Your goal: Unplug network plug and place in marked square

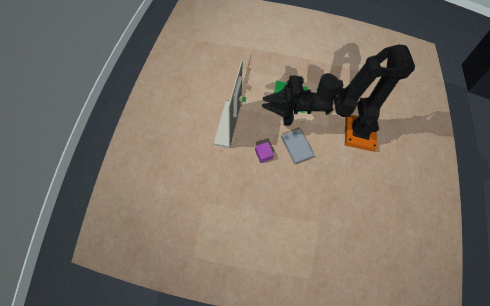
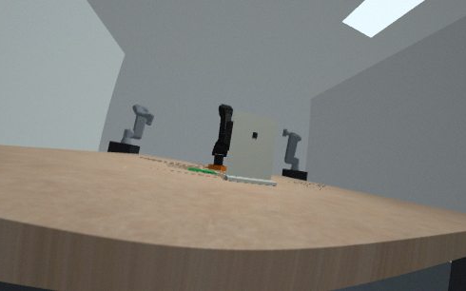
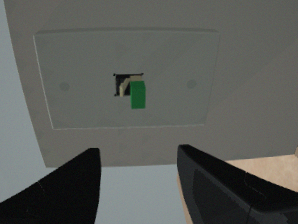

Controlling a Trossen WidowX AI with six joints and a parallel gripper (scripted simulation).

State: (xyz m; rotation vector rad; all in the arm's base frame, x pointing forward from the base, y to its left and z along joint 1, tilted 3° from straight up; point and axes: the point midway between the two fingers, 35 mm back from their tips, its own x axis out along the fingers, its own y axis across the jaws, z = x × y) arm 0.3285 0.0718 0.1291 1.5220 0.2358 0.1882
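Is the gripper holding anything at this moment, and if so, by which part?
Nothing is held. The gripper is partly open with only air between its fingers, and the green plug sits in the panel ahead, untouched.

On the worktop (image 1: 323,210) the panel (image 1: 234,107) stands upright with the plug (image 3: 137,94) in its socket. The end effector (image 1: 269,103) faces it, apart from it, over the marked square (image 1: 284,85). A block (image 1: 264,152) and a plate (image 1: 298,146) lie side by side near the panel's foot; the arm's base (image 1: 361,136) sits beyond them.
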